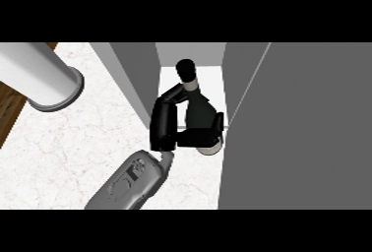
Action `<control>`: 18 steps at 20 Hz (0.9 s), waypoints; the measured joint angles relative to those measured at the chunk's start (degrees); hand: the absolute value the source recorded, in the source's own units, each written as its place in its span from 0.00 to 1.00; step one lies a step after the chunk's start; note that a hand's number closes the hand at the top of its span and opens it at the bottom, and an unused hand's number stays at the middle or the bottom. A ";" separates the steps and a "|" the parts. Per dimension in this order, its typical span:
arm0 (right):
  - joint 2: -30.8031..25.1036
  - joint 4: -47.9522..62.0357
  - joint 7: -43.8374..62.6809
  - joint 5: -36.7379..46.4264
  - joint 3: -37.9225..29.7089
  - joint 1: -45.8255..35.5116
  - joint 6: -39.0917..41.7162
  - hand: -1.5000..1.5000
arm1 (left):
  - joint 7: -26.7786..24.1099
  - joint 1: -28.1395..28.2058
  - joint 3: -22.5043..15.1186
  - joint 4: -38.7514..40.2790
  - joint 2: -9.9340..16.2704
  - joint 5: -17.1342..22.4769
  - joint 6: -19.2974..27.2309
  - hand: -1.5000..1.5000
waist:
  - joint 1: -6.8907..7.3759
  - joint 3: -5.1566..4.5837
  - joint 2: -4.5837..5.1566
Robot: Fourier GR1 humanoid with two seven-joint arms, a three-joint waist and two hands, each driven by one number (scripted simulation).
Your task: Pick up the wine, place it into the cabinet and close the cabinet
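head view: wine bottle gripped at the cabinet opening

head view, steeply down onto a white marbled counter (65, 147). one grey forearm (134, 184) rising from the lower edge toward the middle, ending in a black hand (169, 125). which of the two hands: cannot tell from this view alone, though placed left of centre. fingers curled round a dark wine bottle (190, 81), clasping its body, thumb on one side and fingers on the other. bottle lying tilted, black cap pointing toward the top of the view, a pale band just below the cap, pale base (210, 147) peeking out under the hand near the cabinet's front edge. bottle's upper half already inside the open cabinet (138, 74), between its grey left wall and the large grey door (298, 128) swung out at the right. white cylinder (40, 76) with a grey rim at upper left, well apart from the hand. strip of brown wood (11, 106) at the far left edge. no second hand in view.
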 measured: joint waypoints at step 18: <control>-0.16 1.88 -0.27 -0.58 -1.44 -1.57 0.30 0.00 | -9.46 -5.80 8.94 14.74 -0.10 4.59 -4.53 1.00 | -0.10 -0.01 0.04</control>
